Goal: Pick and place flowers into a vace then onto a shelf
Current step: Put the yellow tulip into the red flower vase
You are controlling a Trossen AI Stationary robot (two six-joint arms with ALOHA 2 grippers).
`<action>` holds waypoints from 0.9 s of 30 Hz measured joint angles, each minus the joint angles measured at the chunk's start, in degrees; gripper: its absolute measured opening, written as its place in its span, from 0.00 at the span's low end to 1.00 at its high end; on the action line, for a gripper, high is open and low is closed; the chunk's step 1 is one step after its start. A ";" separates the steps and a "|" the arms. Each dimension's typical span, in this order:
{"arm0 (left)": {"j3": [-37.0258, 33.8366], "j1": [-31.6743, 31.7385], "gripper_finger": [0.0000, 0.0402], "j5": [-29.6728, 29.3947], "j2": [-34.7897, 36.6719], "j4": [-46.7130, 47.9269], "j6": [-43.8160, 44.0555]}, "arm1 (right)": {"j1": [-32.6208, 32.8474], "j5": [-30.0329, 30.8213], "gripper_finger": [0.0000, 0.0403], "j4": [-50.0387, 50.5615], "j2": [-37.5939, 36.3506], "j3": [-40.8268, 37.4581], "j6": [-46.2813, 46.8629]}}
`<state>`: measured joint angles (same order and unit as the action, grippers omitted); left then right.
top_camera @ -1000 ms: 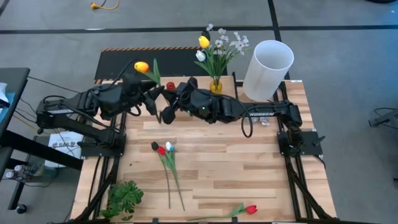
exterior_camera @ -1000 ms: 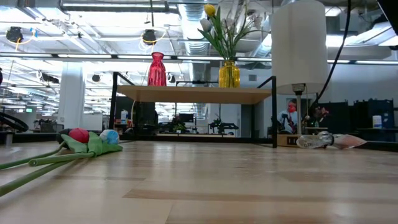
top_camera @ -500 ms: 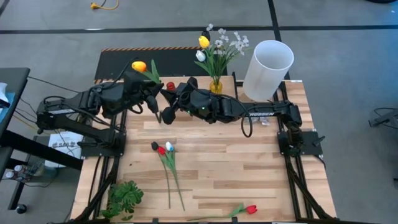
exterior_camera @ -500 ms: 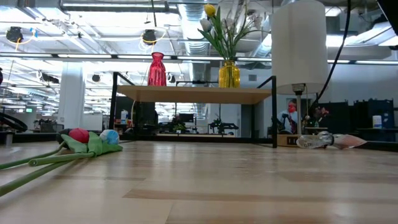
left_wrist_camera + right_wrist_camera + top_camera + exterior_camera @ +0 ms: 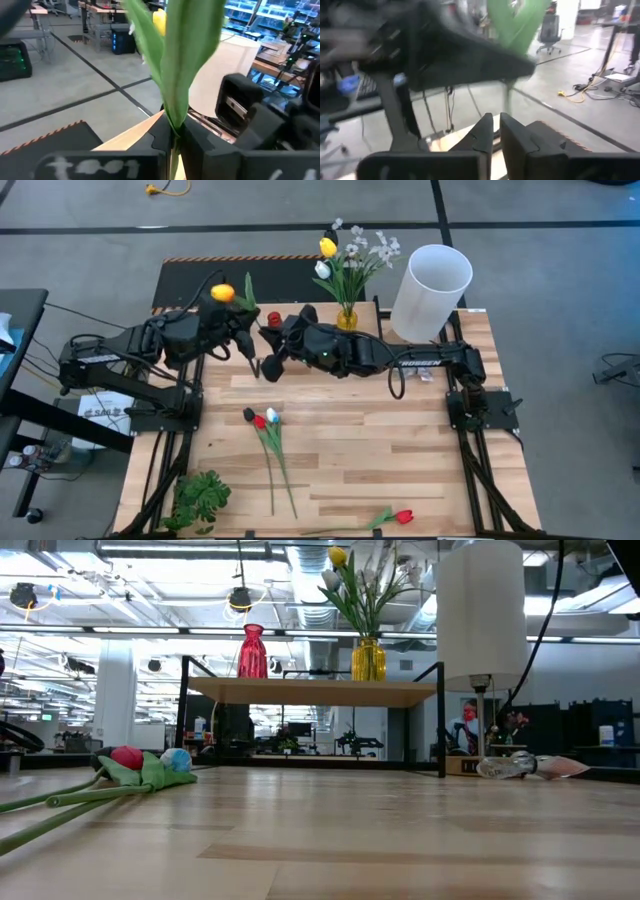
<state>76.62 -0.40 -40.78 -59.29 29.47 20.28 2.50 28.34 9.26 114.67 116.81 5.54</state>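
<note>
A: Well, why does the left gripper (image 5: 240, 340) carry the yellow tulip (image 5: 223, 292) up there?

B: Its fingers (image 5: 162, 135) are clamped tight on the green stem just under the leaves, so the head stands clear above the table, I'd say ready for the red vase (image 5: 274, 318) on the shelf (image 5: 320, 692).

A: And the right gripper (image 5: 268, 363)?

B: It sits just beside the left one, fingers nearly together with a thin slit, nothing between them (a handover, I'd guess).

A: Any room to move?

B: Tight at the back: the yellow vase (image 5: 346, 318), already holding flowers, and the white cylinder (image 5: 431, 278) stand near. Other tulips (image 5: 262, 420) lie mid-table, one red tulip (image 5: 402, 516) near the front edge, well apart.
</note>
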 joint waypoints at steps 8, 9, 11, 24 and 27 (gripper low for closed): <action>0.00 -0.04 0.03 -1.31 0.55 -0.26 -1.84 | 0.28 -1.55 0.29 10.93 -0.02 0.00 0.00; 0.00 -0.04 0.03 -1.82 0.60 -0.35 -2.47 | 0.51 -1.45 0.32 13.83 -0.29 0.00 0.00; 0.00 -0.04 0.03 -3.05 0.82 -0.65 -4.14 | 1.41 -1.29 0.36 19.97 -0.86 -0.01 0.01; 0.00 8.69 0.03 2.94 0.94 -8.62 -15.54 | 14.40 8.76 0.41 58.08 -3.04 -8.47 18.11; 0.00 11.82 0.03 7.75 0.88 -8.28 -16.43 | 17.96 8.88 0.38 57.39 -5.66 -14.17 24.79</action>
<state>76.62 11.42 -33.03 -58.41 21.19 3.86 20.46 37.22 66.65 109.01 102.65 30.33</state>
